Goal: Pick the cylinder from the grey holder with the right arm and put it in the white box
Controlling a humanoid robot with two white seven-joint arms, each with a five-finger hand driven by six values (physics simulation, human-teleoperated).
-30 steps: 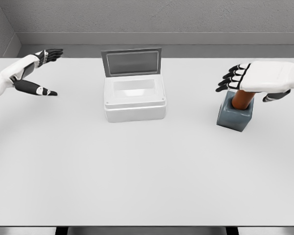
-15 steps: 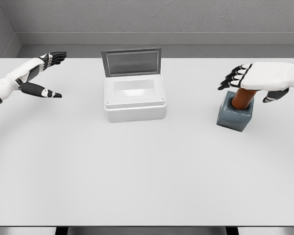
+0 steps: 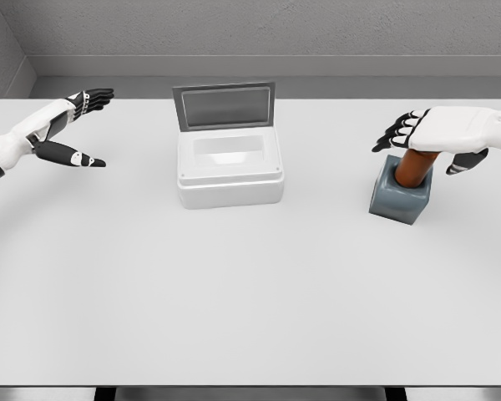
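A brown-orange cylinder (image 3: 415, 170) stands upright in the grey holder (image 3: 398, 200) at the right of the table. My right hand (image 3: 426, 142) hovers palm down right over the cylinder's top and hides it. Its fingers (image 3: 394, 134) point left, slightly bent, and its thumb hangs to the right of the cylinder; they do not close around it. The white box (image 3: 230, 188) stands left of centre with its grey lid (image 3: 224, 106) raised at the back. My left hand (image 3: 83, 125) is held open above the far left of the table.
The white table (image 3: 250, 301) stretches wide between the box and the holder and toward the front edge. A grey wall runs along the back.
The right hand's fingers are still slightly bent over the cylinder. The left arm has moved a little toward the box.
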